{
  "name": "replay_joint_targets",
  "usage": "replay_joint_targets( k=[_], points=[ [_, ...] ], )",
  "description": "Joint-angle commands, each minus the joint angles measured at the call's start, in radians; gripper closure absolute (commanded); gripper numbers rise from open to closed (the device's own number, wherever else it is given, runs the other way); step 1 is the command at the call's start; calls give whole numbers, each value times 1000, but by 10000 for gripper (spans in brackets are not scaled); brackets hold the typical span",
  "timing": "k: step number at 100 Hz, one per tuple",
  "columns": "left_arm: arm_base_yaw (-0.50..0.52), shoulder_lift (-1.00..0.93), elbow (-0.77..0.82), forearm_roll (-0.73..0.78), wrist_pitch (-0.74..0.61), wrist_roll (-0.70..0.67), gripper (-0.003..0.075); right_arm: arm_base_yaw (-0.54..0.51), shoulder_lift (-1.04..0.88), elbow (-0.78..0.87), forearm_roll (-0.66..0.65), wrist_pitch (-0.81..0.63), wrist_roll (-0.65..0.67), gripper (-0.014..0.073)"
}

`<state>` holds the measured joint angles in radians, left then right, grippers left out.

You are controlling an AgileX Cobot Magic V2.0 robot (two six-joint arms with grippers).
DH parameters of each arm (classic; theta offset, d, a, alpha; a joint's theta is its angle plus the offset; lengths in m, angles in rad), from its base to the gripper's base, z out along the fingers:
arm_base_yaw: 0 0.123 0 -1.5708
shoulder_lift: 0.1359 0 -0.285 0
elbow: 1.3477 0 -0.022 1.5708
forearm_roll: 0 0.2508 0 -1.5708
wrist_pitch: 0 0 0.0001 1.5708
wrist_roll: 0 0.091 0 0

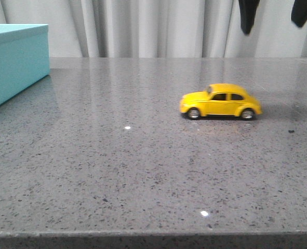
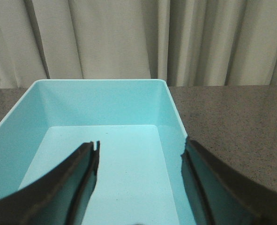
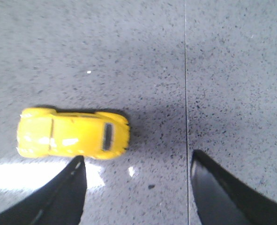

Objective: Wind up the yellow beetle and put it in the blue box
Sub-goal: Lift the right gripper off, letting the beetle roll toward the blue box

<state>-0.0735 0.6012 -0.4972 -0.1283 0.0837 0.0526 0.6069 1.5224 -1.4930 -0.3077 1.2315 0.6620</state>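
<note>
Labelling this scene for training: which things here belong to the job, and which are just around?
Job:
beetle
box, open
right pincer, open above the beetle

Just around:
table
curtain
left pincer, open over the box

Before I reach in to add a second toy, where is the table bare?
The widest bare stretch of the table lies between the blue box at the far left and the yellow beetle, plus everything in front of the car to the near edge. Tightest is above and right of the beetle, where the open right end effector hangs.
</note>
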Motion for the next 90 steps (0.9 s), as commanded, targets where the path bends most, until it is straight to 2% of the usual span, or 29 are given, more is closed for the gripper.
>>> replay_joint_targets(
  k=[1, 56, 70, 90],
  points=[
    [-7, 7, -36, -8, -84, -8, 332, 17, -75, -22, -28, -3, 1, 118],
    [-7, 22, -57, -2, -67, -2, 332, 45, -115, -21, -28, -92, -31, 118],
    [-23, 91, -150, 10, 51, 69, 332, 56, -192, 22, -40, -230, -53, 118],
    [-114, 259, -328, 10, 223, 174, 332, 56, -351, 152, -48, -369, -53, 118]
  ],
)
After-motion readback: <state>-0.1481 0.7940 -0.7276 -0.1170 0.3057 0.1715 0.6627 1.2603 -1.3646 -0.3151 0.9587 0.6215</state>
